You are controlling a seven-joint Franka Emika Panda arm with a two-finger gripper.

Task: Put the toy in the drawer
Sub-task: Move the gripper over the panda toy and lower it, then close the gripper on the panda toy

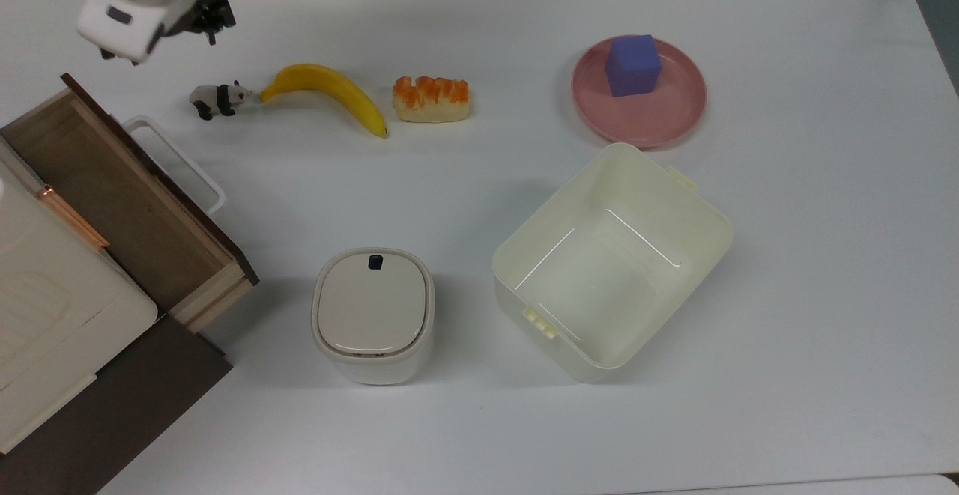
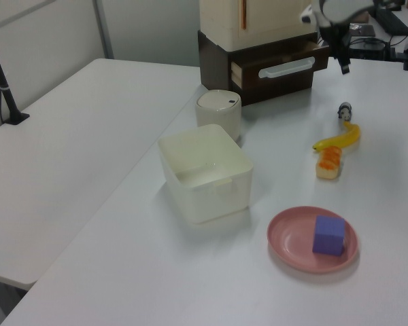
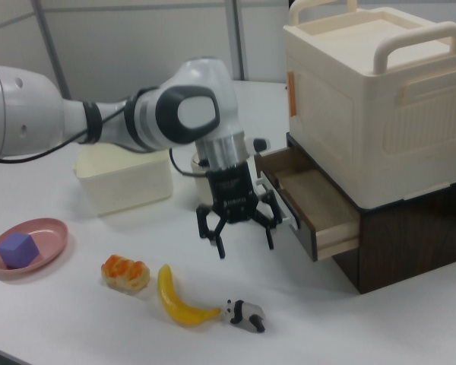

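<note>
Step in hand, as I judge it: the approach, nothing grasped yet. In the right view my pincer (image 3: pixel 243 242) hangs mid-frame with its fingers spread wide and empty, above the worktop (image 3: pixel 76 319), the toy (image 3: pixel 245 314) below it near the bottom edge. To do this well I should come straight down over the panda's body, straddle its narrow flanks and close gently: it is tiny and could tip or squirt out. The banana (image 3: pixel 178 300) tip sits just beside its head, so I'd keep the fingers off that side.

Top view, left to right: the drawer (image 1: pixel 127 203) stands pulled out at left, bottom bare, white loop handle toward the toy (image 1: pixel 218 98); the carry is short, lift over the dark front, then release low. Banana (image 1: pixel 330 94), bread piece (image 1: pixel 431 98), lidded canister (image 1: pixel 372 315), cream bin (image 1: pixel 614 263) and pink plate (image 1: pixel 659 117) with purple cube (image 1: pixel 634 65) lie right of that, off my path.

The right view gives finger spread and height over the toy; the top view gives drawer depth and the toy–banana spacing. In the left view the toy (image 2: pixel 345 110) is a speck at upper right.
</note>
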